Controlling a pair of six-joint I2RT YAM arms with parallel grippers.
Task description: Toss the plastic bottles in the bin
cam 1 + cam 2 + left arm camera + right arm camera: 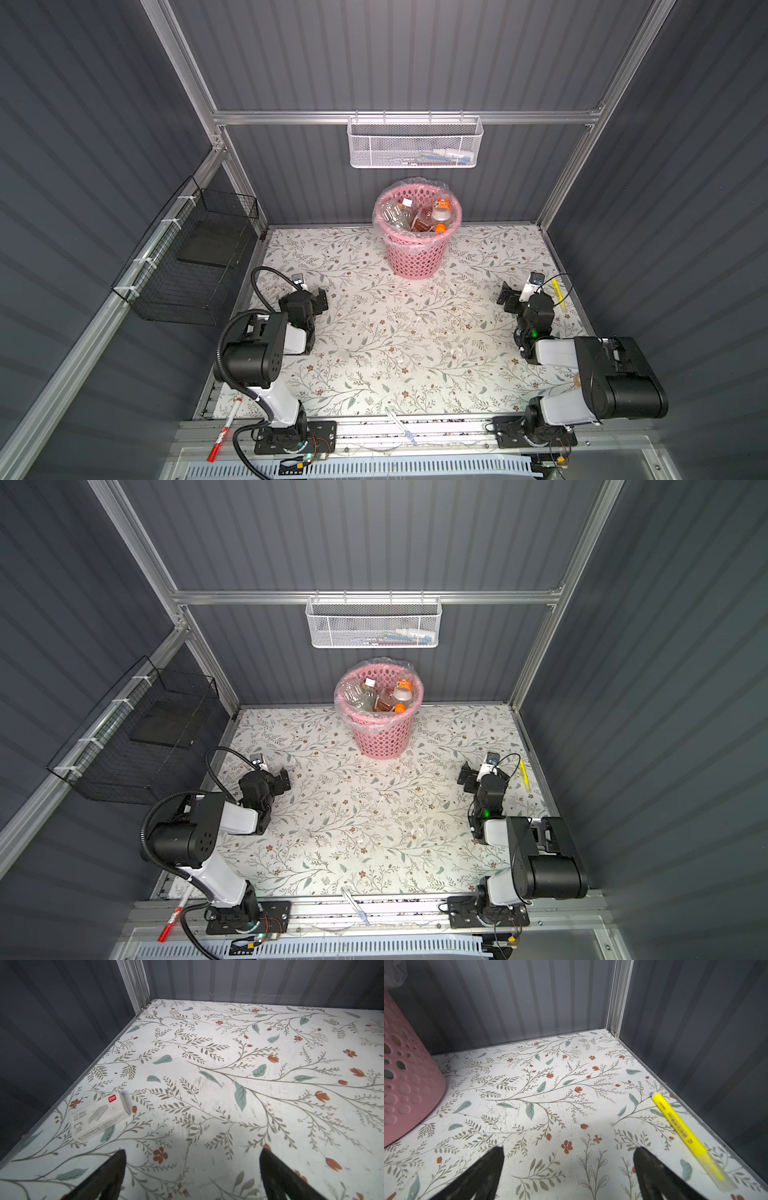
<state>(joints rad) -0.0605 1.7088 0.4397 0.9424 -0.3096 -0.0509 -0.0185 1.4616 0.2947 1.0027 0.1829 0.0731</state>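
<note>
The pink perforated bin [415, 253] [380, 737], lined with a clear bag, stands at the back middle of the floral table; its side also shows in the right wrist view [409, 1088]. Several plastic bottles [424, 216] [386, 696] lie inside it, clear and amber, with orange and white caps. Bottles show nowhere else. My left gripper [309, 295] [272, 773] [192, 1155] hovers low at the left, open and empty. My right gripper [519, 295] [478, 775] [569, 1152] is low at the right, open and empty. Both are well in front of the bin.
A white staple box [99, 1118] lies by the left wall. A yellow highlighter [679, 1124] [559, 295] lies along the right wall. A red-and-white marker [224, 430] rests at the front left. A white mesh basket [415, 143] hangs on the back rail, a black wire basket [191, 257] on the left wall.
</note>
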